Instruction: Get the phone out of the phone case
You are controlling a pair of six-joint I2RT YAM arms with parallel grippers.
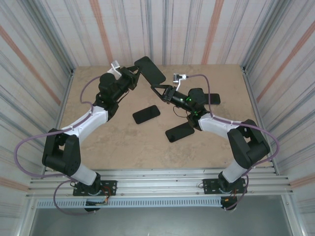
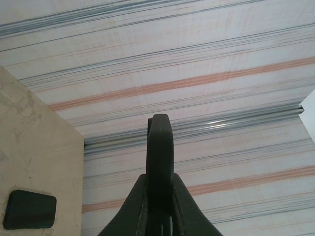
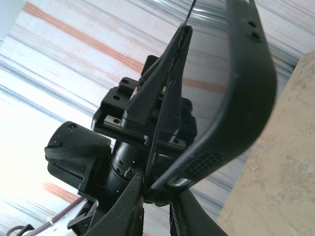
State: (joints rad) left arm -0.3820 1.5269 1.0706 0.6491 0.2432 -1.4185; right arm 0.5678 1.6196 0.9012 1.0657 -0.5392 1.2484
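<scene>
Where my two pincers meet above the far half of the counter (image 1: pixel 113 142), item one: the phone (image 1: pixel 150 70), a thin, flat black slab with rounded corners, raised clear of the surface. My left pincer (image 1: pixel 137 73) is clamped on one end of it, a finger pressed to each face. From my left wrist it reads edge-on, a narrow dark blade with a rounded tip.

Item two: the phone case (image 3: pixel 246 83), matte black and pliable. It bows in a long curve away from the phone at one end and meets it at the other. A dotted patch and a small oval cut-out mark its edge near the meeting end; two small round holes sit near the free end. My right pincer (image 3: pixel 155 209) is closed on the meeting end, a finger on either side.

Item three: three spare slabs, black rounded rectangles lying flat on the counter. Two (image 1: pixel 146 114) (image 1: pixel 179 132) lie near the middle, apart from each other, and one (image 1: pixel 212 98) is partly under my right arm.

Item four: the counter itself, mottled beige with a stone-like finish.

Item five: walls (image 1: pixel 197 29), pale panels streaked with grey and orange.

Item six: cables (image 1: pixel 29 147), purple-grey, looped along both arms.
</scene>
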